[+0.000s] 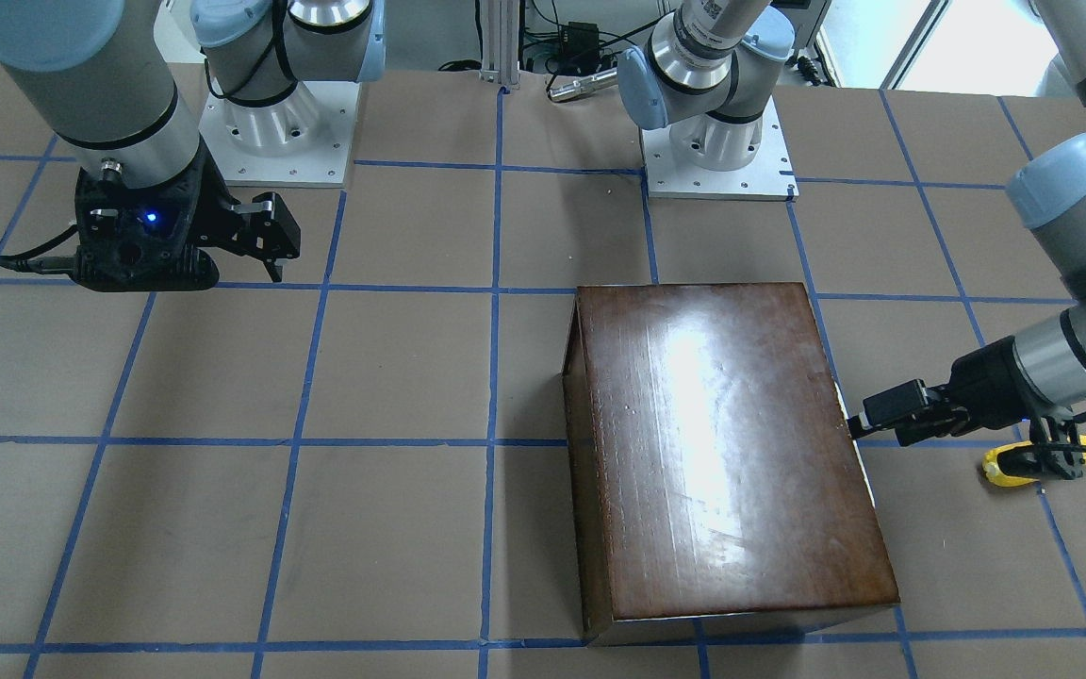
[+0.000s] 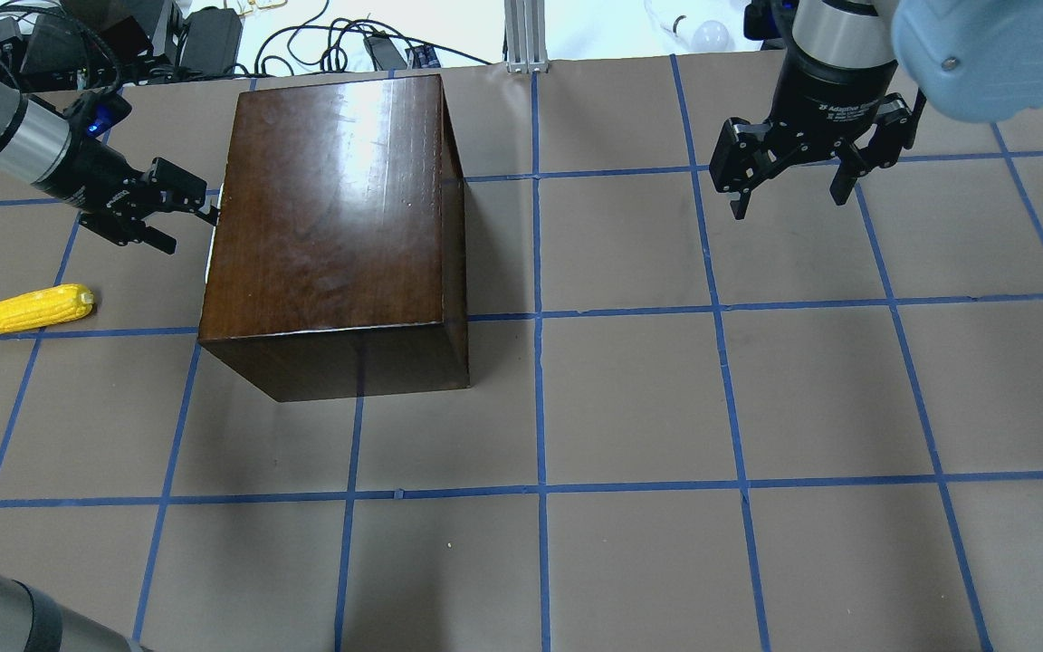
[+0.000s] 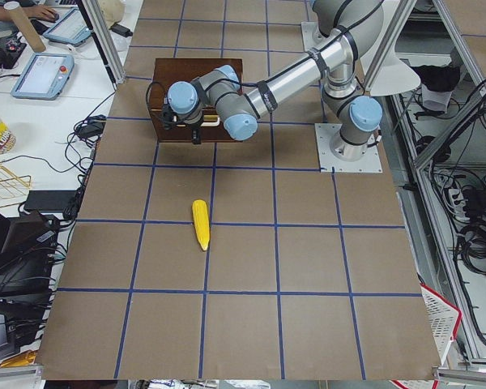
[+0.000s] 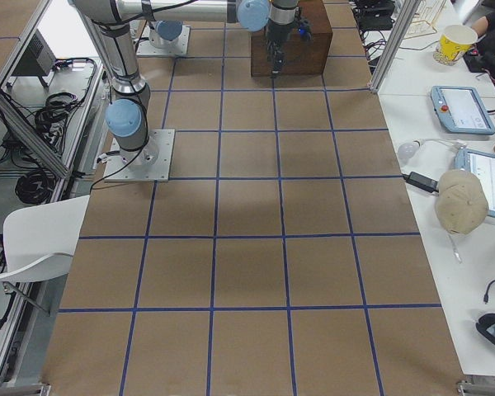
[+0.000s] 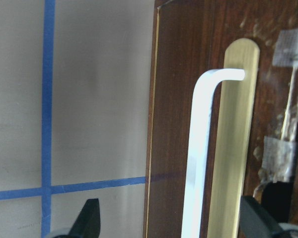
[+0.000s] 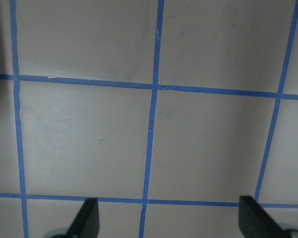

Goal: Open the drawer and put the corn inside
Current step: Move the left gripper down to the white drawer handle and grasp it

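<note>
The glossy dark-brown box [image 2: 331,217] stands on the table with its drawer shut. The drawer's dark front panel [image 5: 174,124] carries a white handle [image 5: 201,148] on a brass plate. My left gripper [image 2: 185,215] is open at that front, its fingers [image 5: 89,218] to either side of the handle without closing on it; it also shows in the front-facing view [image 1: 859,424]. The yellow corn [image 2: 28,310] lies on the table to the left of the box, apart from it, and shows in the left view [image 3: 200,224]. My right gripper [image 2: 789,195] is open and empty, above bare table.
The table is brown paper with a grid of blue tape lines [image 2: 540,317]. Both arm bases [image 1: 717,151] stand at the robot's edge. Cables and gear [image 2: 214,36] lie beyond the far edge behind the box.
</note>
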